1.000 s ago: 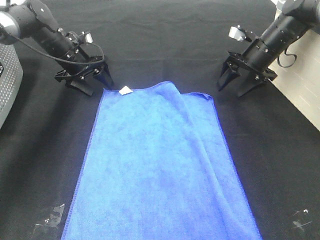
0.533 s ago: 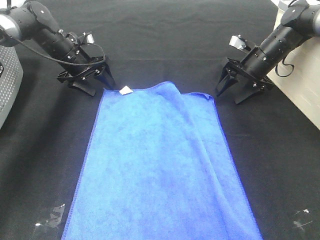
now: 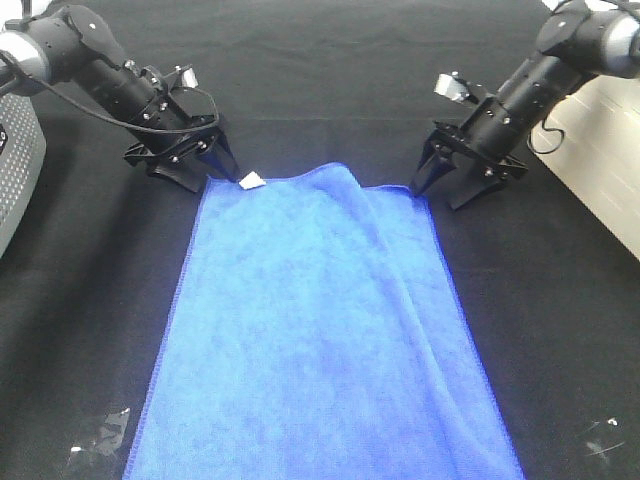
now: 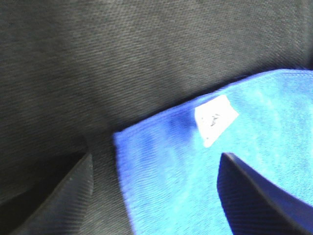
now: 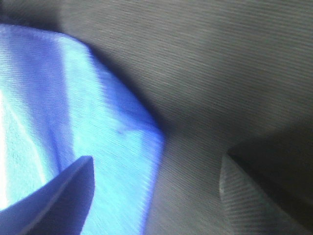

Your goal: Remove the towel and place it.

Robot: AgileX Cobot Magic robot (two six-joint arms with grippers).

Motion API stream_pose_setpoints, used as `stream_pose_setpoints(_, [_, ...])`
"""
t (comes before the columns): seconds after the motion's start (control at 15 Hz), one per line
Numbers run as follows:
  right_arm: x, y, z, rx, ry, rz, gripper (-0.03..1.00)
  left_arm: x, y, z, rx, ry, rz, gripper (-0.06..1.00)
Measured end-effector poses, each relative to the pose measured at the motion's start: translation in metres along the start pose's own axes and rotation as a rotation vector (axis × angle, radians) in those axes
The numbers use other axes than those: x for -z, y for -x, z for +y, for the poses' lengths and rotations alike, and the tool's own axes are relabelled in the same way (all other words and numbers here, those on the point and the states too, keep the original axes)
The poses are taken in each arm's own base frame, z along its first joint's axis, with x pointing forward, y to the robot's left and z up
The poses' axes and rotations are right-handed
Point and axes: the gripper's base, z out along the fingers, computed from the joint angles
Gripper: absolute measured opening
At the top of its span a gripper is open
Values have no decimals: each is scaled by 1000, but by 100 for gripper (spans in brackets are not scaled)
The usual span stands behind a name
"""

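The bright blue towel [image 3: 320,330] lies flat on the black table cloth [image 3: 320,90], with a long fold down its right half and a small white tag [image 3: 251,181] at its far left corner. My left gripper [image 3: 205,170] is open and straddles that corner; the left wrist view shows the tag [image 4: 214,119] and the towel corner [image 4: 161,161] between its fingers [image 4: 68,191]. My right gripper [image 3: 438,188] is open at the far right corner; the right wrist view shows that corner [image 5: 122,132] between its fingers [image 5: 54,196].
A grey perforated box [image 3: 15,170] stands at the left edge. A pale surface [image 3: 610,160] borders the cloth on the right. White scuff marks [image 3: 105,430] lie near the towel's front corners.
Both grippers have moved inward and down toward the towel's far corners. The right gripper came left the most. The towel has not moved.
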Motion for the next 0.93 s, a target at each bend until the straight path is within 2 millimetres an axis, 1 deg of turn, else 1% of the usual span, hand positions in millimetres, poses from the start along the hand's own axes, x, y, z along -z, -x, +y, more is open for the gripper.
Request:
stream_pose_setpoints(0.2, [-11, 2, 17, 47, -20, 3, 70, -8, -1, -12, -23, -8, 7, 67])
stream_pose_setpoints(0.4, [-21, 4, 34, 85, -29, -2, 70, -19, -2, -32, -66, -16, 20, 67])
stream_pose_setpoints(0.47, [-25, 4, 41, 102, -29, -2, 70, -22, -3, -37, -74, -19, 25, 67])
stream_pose_setpoints(0.53, [-33, 5, 54, 132, -31, -8, 70, -25, -4, -44, -89, -23, 32, 67])
stream_pose_setpoints(0.6, [-35, 5, 58, 146, -31, -6, 69, -26, -4, -45, -92, -22, 32, 66])
stream_pose_setpoints(0.67, [-35, 5, 58, 146, -31, -6, 69, -26, -4, -45, -92, -22, 32, 66])
stream_pose_setpoints(0.73, [-36, 5, 60, 154, -37, -5, 67, -27, -5, -45, -94, -18, 34, 64])
stream_pose_setpoints(0.93, [-36, 5, 56, 183, -78, -5, 50, -28, -5, -41, -115, 27, 39, 47])
